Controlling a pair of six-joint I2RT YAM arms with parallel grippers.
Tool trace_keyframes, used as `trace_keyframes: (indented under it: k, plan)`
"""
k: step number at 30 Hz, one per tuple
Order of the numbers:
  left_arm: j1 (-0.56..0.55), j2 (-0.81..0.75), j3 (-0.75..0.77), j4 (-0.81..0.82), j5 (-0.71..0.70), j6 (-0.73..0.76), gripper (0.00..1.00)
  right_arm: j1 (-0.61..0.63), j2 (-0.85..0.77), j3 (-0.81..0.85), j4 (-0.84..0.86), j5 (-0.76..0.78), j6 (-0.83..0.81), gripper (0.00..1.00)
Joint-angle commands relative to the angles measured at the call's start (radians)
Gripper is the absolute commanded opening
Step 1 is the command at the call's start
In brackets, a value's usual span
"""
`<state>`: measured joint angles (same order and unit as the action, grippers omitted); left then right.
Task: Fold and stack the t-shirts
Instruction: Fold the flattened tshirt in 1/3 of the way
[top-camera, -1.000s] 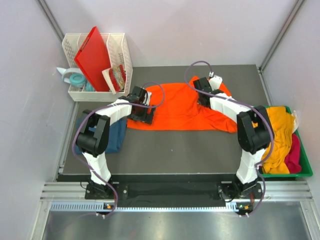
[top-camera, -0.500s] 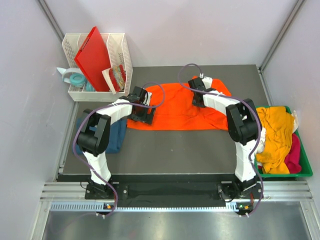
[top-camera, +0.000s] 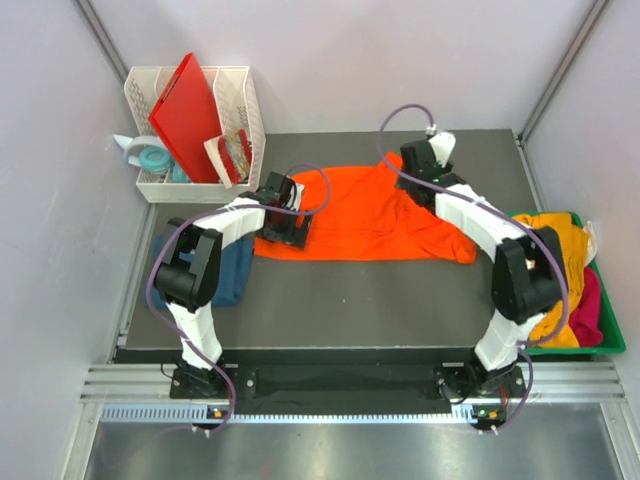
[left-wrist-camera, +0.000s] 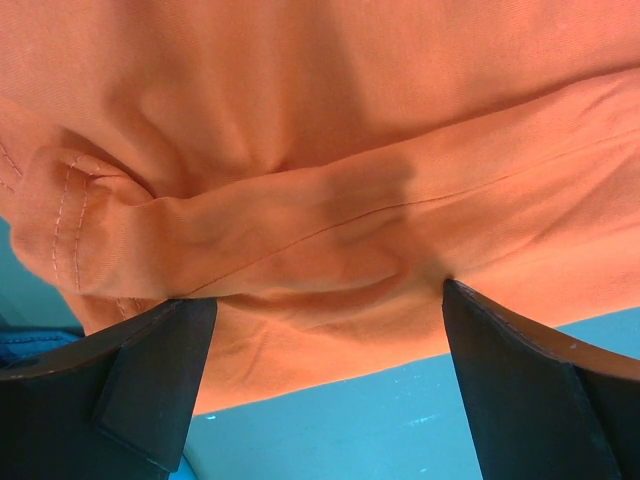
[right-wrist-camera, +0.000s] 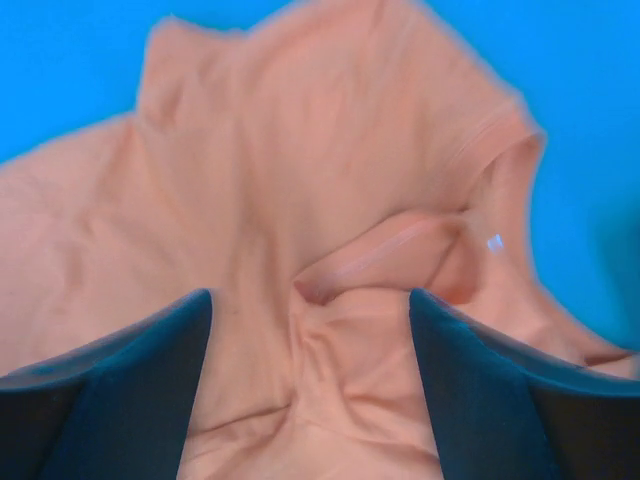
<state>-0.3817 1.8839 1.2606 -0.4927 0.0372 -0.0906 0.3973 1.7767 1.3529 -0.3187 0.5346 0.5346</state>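
You have four overhead: one dark blue t-shirt (top-camera: 235, 270) far left, one orange t-shirt (top-camera: 365, 215) mid-table, one yellow t-shirt (top-camera: 560, 265) and one pink t-shirt (top-camera: 590, 305) in the green bin (top-camera: 612, 342). Only wrist views show both jaws released: left gripper (left-wrist-camera: 330, 340) at orange's edge, right gripper (right-wrist-camera: 310, 330) above it

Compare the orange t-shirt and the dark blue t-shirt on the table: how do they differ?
The orange t-shirt lies spread wide and wrinkled across the middle of the table. The dark blue t-shirt is a smaller, compact patch at the left edge. The left arm covers much of the blue one, while the orange one mostly shows. Both are plain cloth lying on the table, outside the green bin.
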Motion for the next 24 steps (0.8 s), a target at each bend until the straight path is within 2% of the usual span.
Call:
trace_keyframes:
  k: [1,2,6,9,18,24]
  plan:
    - [-0.006,-0.011,0.022,0.020,0.027,-0.020,0.98,-0.028,-0.094,-0.066,-0.055,0.099,0.094,0.25]
    - [-0.008,-0.009,0.023,0.019,0.026,-0.020,0.98,-0.035,-0.097,-0.087,-0.063,0.105,0.116,0.00]
    - [-0.014,-0.006,0.029,0.016,0.020,-0.023,0.98,-0.092,-0.103,-0.173,-0.080,0.050,0.264,0.00]
    - [-0.019,-0.005,0.028,0.011,0.015,-0.023,0.98,-0.126,-0.062,-0.172,-0.115,0.019,0.307,0.00]
    - [-0.019,-0.011,0.020,0.011,0.006,-0.021,0.98,-0.156,0.026,-0.101,-0.174,0.047,0.314,0.00]
    - [-0.019,0.001,0.028,0.009,0.004,-0.021,0.97,-0.170,0.124,-0.031,-0.116,0.021,0.240,0.00]
